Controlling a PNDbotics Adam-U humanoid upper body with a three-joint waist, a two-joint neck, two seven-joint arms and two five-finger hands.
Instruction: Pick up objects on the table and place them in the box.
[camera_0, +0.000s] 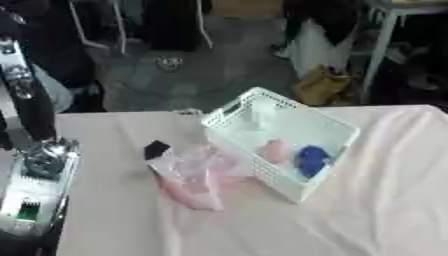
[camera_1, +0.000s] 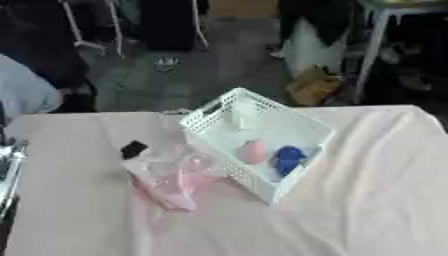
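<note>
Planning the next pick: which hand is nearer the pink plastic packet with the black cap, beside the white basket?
Left. The left hand is to the left of the pink plastic packet, apart from it. The right hand shows in neither view.

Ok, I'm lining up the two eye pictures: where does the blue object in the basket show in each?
Left eye view: blue object right of centre, in the white basket's near end.
Right eye view: blue object closer to centre, same spot in the basket.
Shared landmark: the pink object beside it.
</note>
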